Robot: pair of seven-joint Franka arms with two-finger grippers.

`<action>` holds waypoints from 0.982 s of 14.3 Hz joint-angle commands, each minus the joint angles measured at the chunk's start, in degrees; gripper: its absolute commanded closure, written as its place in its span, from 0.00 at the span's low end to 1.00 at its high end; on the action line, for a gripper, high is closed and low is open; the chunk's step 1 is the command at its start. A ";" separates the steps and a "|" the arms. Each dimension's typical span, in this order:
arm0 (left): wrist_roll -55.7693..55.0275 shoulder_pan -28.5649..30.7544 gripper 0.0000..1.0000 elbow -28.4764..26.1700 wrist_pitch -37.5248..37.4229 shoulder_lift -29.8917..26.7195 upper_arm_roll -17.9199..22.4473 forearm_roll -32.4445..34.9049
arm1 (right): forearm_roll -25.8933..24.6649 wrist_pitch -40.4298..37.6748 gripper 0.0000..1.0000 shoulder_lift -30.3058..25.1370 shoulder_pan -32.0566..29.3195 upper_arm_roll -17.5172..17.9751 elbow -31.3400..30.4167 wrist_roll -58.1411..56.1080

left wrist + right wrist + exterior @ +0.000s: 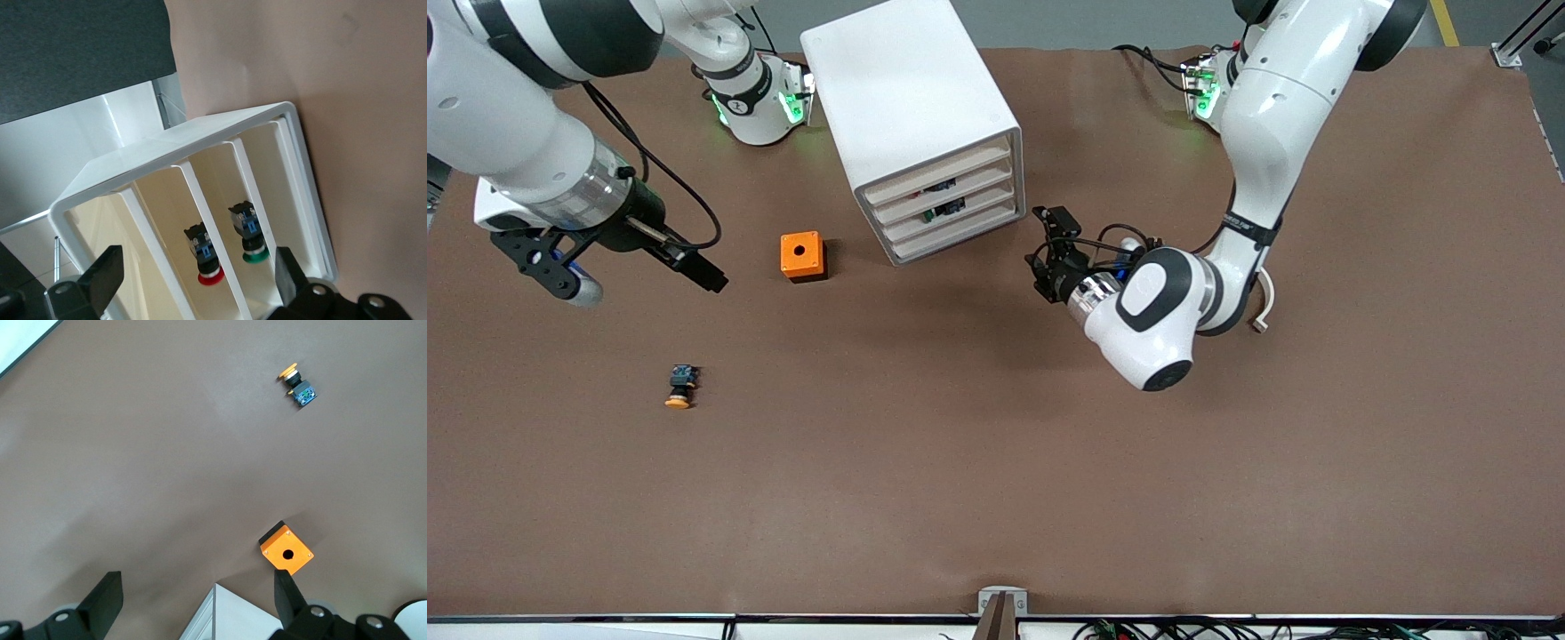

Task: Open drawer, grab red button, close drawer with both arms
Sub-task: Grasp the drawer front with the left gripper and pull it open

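Evidently nothing is done yet: the drawer (947,203) looks closed, the button (205,257) inside it. Left claw (1047,244), fingers apart, faces the cabinet (911,116) mid-counter; right claw (636,267), also apart, hovers near its counter end.

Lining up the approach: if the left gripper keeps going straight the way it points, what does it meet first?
Probably the cabinet front: the open left gripper faces its drawer slots, roughly toward the red button. Depth is unclear.
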 commanded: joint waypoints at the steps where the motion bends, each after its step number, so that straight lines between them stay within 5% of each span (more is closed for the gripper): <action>1: -2.93 -2.37 0.00 1.71 -0.50 2.62 0.15 -1.22 | 0.40 0.48 0.00 0.02 1.21 -0.37 -0.17 2.52; 5: -6.36 -4.74 0.00 1.53 -0.41 4.12 0.06 -2.19 | 0.40 0.48 0.00 0.11 1.74 -0.37 -0.25 4.10; 7: -6.63 -5.71 0.20 1.53 -0.49 4.82 -1.16 -2.28 | 0.40 0.48 0.00 0.03 2.79 -0.46 -0.52 5.69; 9: -6.63 -5.72 0.31 1.27 -0.58 5.52 -2.66 -2.28 | 0.31 0.48 0.00 0.11 3.23 -0.46 -0.61 6.74; 14: -7.77 -6.07 0.33 -0.22 -0.85 6.41 -5.04 -2.28 | 0.31 0.65 0.00 0.20 4.55 -0.46 -0.69 9.38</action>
